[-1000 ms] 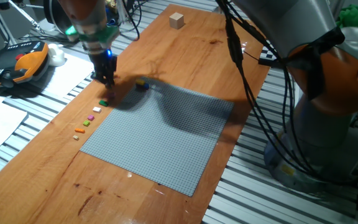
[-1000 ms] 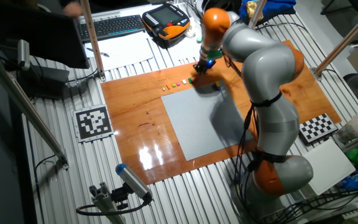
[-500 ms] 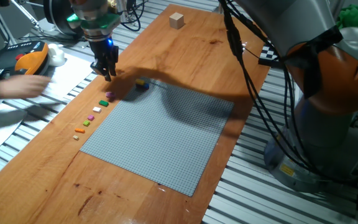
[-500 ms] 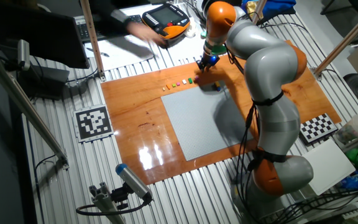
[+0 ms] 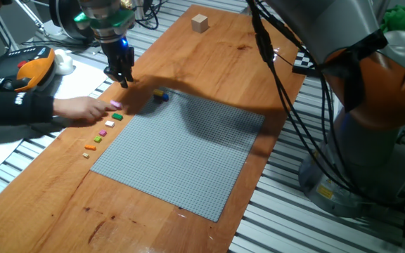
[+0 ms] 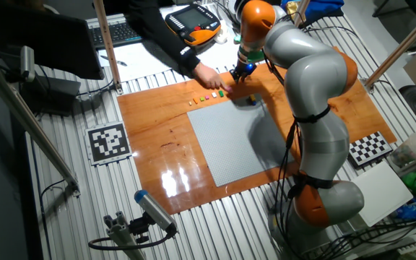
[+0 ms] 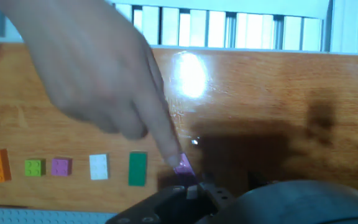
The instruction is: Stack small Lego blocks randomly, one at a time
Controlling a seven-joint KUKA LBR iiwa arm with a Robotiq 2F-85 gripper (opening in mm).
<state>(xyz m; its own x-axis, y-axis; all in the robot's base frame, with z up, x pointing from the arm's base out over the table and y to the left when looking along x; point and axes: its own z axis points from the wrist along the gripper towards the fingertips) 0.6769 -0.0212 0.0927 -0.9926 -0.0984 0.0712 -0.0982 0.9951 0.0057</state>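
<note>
Closest to the hand camera, dark parts of the gripper (image 7: pixel 194 190) fill the bottom edge, too blurred to tell whether its fingers are spread or pressed together. Just above them a person's hand (image 7: pixel 98 74) reaches in from the upper left, its forefinger touching a pink Lego block (image 7: pixel 182 165) on the wooden tabletop (image 7: pixel 260 93). Left of that block a row of small Lego blocks lies flat on the wood, each apart from the next: a green block (image 7: pixel 137 168), a white block (image 7: pixel 98 167), a purple block (image 7: pixel 60 167), a lime block (image 7: pixel 34 167) and an orange block (image 7: pixel 2 165). From one fixed view, the gripper (image 5: pixel 124 76) hangs above the wood just beyond the far left corner of the grey baseplate (image 5: pixel 188 151), and nothing can be made out between its fingers. The hand (image 5: pixel 83 108) comes in from the left in a dark sleeve, fingertips by the pink block (image 5: pixel 116 105), with the row running along the baseplate's left edge toward the camera. A small blue and yellow stack (image 5: pixel 161 94) sits at the baseplate's far corner, near the gripper. Farther back, a wooden cube (image 5: pixel 200 23) stands alone on the tabletop, well apart from everything else. Beyond the table's left side lies an orange and black pendant (image 5: pixel 20 74).
</note>
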